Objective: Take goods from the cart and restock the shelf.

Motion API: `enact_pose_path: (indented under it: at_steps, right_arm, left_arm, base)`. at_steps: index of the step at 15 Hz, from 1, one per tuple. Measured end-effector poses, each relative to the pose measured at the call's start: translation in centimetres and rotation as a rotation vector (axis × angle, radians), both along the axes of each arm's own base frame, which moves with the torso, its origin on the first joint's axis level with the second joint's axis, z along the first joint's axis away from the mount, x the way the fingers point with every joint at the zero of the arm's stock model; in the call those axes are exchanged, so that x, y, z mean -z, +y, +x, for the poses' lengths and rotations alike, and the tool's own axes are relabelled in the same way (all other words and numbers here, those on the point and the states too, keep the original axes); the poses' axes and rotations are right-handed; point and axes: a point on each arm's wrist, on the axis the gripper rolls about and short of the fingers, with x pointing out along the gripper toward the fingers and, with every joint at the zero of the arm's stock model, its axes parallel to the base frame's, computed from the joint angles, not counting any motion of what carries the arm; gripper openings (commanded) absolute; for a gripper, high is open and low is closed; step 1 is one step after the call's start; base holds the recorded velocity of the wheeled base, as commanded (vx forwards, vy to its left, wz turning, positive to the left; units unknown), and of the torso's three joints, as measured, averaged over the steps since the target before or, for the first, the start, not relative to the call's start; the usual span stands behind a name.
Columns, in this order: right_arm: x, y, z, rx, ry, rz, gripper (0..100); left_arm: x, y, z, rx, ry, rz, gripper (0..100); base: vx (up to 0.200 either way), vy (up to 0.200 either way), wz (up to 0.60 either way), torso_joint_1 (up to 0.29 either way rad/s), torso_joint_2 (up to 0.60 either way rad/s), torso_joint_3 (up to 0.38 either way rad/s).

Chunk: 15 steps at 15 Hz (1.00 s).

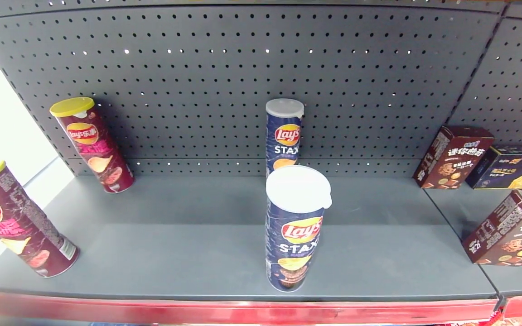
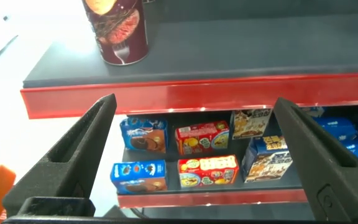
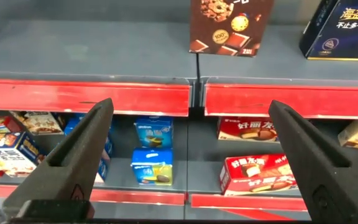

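Both arms hang before the shelf's (image 1: 175, 244) red front lip. The left gripper (image 2: 194, 101) has its jaws spread wide and empty, facing the end where a maroon can (image 2: 120, 28) stands near the edge. The right gripper (image 3: 190, 104) is just as wide and empty, facing the seam under a brown box (image 3: 229, 25). Two blue cans (image 1: 295, 226) stand upright at centre frame. The bare stretch left of them wants filling, I'd say, long axis vertical, and the left arm looks nearer.

rear blue can (image 1: 283, 136): base behind front blue can (image 1: 295, 231) | leftmost can (image 1: 12, 222): edge-cropped
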Motion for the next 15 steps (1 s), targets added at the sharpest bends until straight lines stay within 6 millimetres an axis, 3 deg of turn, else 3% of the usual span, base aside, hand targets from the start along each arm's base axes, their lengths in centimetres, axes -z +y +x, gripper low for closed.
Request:
enact_pose_path:
  at_steps: [15]
  right_arm:
    - [0.0,0.0,0.0,0.001,0.0,0.0,100]
  left_arm:
    - [0.01,0.0,0.0,-0.001,0.001,-0.003,100]
  base:
    - [0.0,0.0,0.0,0.0,0.0,0.0]
